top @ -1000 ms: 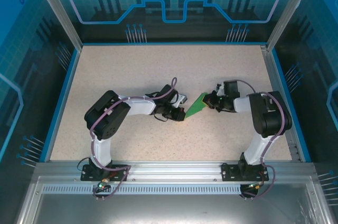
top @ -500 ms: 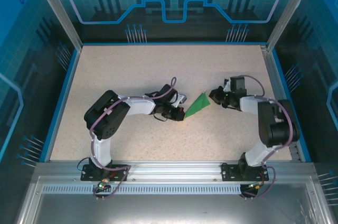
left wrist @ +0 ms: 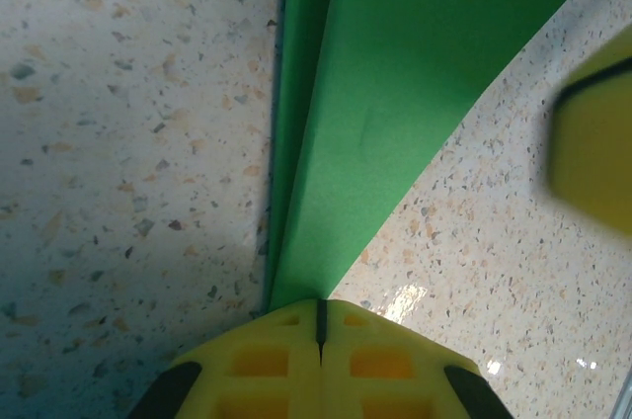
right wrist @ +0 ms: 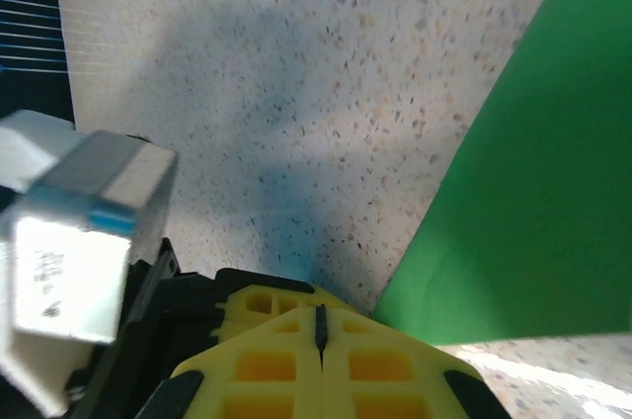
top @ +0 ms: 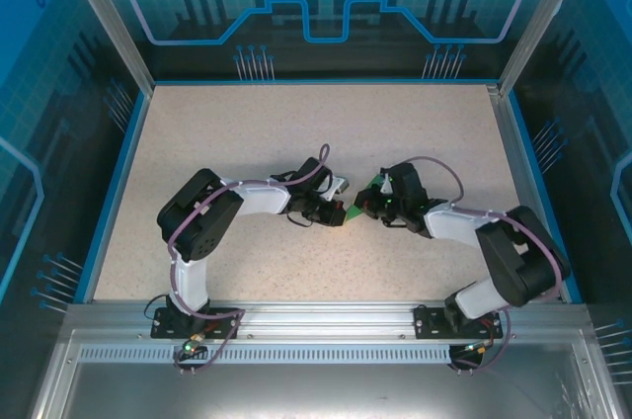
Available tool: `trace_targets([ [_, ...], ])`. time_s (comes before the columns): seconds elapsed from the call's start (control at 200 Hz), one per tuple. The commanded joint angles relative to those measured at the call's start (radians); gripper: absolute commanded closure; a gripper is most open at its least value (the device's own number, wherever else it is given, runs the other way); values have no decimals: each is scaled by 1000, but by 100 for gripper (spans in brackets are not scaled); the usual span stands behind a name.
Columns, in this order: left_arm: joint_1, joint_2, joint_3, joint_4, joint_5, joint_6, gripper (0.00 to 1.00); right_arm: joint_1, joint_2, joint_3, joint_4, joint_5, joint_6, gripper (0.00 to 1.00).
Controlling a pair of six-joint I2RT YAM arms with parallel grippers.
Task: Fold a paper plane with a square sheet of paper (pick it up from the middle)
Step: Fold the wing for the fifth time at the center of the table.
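Where the two arms meet mid-table, the slim bright green folded paper plane (left wrist: pixel 395 93) sits low over the speckled beige tabletop (left wrist: pixel 118 142). Left gripper (left wrist: pixel 318 302): yellow pads closed, pinching the plane's narrow end. Right gripper (right wrist: pixel 318 318): pads pressed together, nothing visibly between them; green edge just beside.

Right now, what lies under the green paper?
Speckled table shows beside the green paper, which the left pincer pinches. A lower fold lies beneath its top layer; the table directly below is covered.
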Motion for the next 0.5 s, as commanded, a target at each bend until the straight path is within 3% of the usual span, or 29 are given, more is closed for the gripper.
trace_targets([
  [0.0,21,64,-58,-161,-84,19,100,29,71,-4,153,40,79,99],
  [0.135,21,63,-62,-159,-81,19,100,31,160,11,181,42,68,100],
  [0.345,22,63,-69,-156,-83,20,100,4,164,74,-13,121,-75,100],
  [0.495,22,73,-66,-156,-81,23,100,-45,208,89,-10,101,-110,100],
])
